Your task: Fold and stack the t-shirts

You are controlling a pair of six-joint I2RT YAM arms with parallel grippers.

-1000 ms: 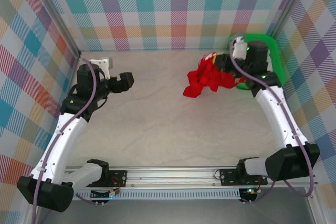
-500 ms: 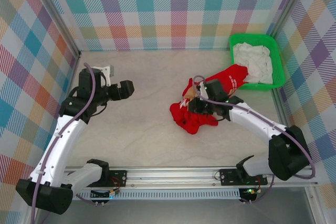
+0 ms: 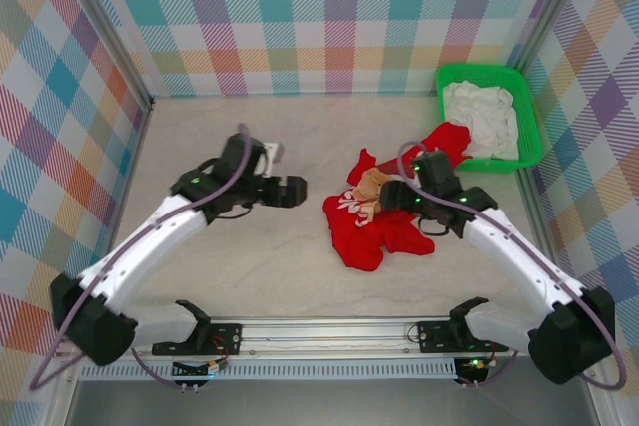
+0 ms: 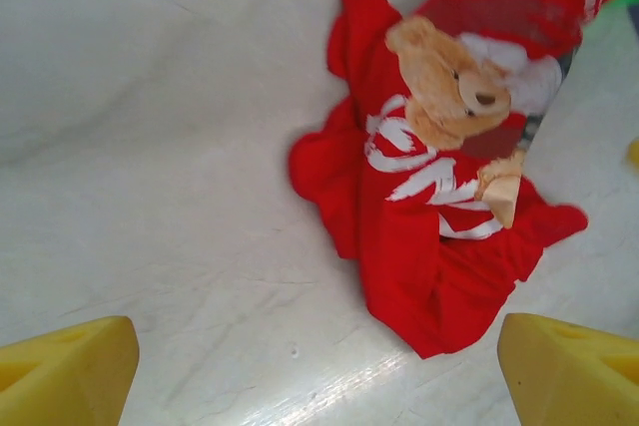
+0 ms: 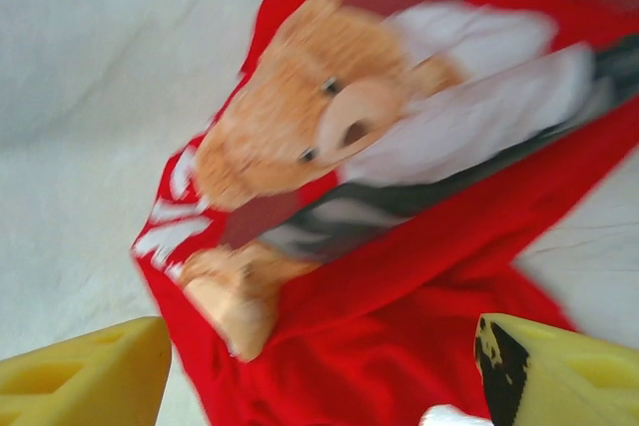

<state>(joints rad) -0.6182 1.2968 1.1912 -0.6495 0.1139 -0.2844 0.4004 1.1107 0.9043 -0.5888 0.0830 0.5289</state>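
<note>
"What differs on your screens from a second ago?"

"My left gripper [image 3: 293, 192] has swung in from the left side toward the middle of the table [image 3: 230, 266], and now sits just left of the red t-shirt [image 3: 374, 236]. A second back that t-shirt was bunched up beside the bin. Now it lies crumpled on the surface right of the middle, bear print [image 3: 367, 187] up, with one end trailing toward the far right corner."

"Is either gripper holding it?"

"No, both are released. On my left wrist camera the fingers [image 4: 70, 371] stand wide apart, with the t-shirt [image 4: 429, 246] lying on the surface beyond them. My right gripper [image 3: 387, 197] hangs over the t-shirt, its fingers [image 5: 80, 376] also spread wide, with the bear print [image 5: 300, 137] in front of them."

"And the bin?"

"The green bin [image 3: 499, 164] stays in the far right corner with a rumpled white cloth [image 3: 484, 117] inside. The t-shirt's red end reaches the bin's near left corner; I can't tell whether it hangs over the rim"
</note>
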